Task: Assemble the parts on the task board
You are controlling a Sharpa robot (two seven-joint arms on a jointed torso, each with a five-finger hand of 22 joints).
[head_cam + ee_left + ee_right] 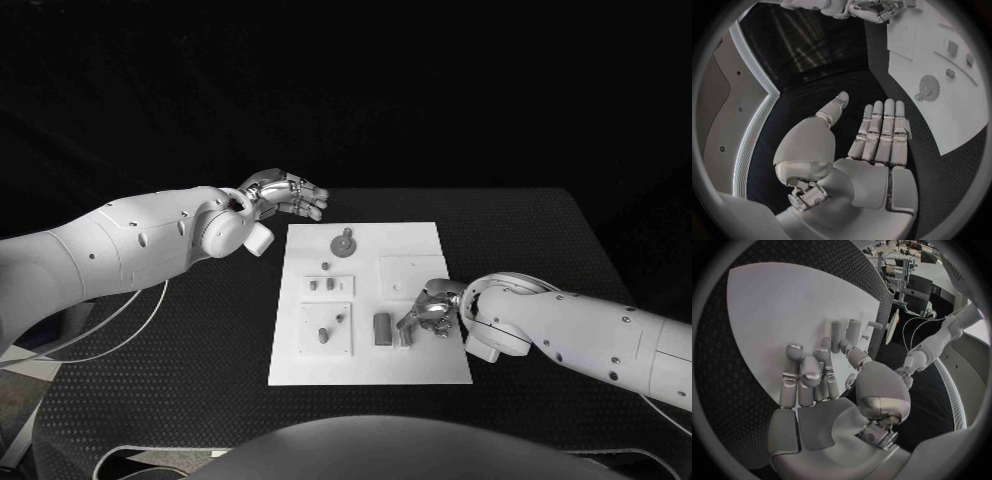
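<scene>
On the black worktop [188,390] before me lies the flat white task board [418,370], with small grey parts on it: a round toothed disc [343,243] near its far edge, short pegs [329,286] in the middle, and a dark upright block [382,328] toward the near end. My right hand [433,308] hovers over the board just beside that block, fingers [795,375] curled down; I cannot tell whether they hold anything. My left hand [284,194] hovers off the board's far left corner, fingers [882,127] straight and holding nothing. I can read no writing anywhere.
</scene>
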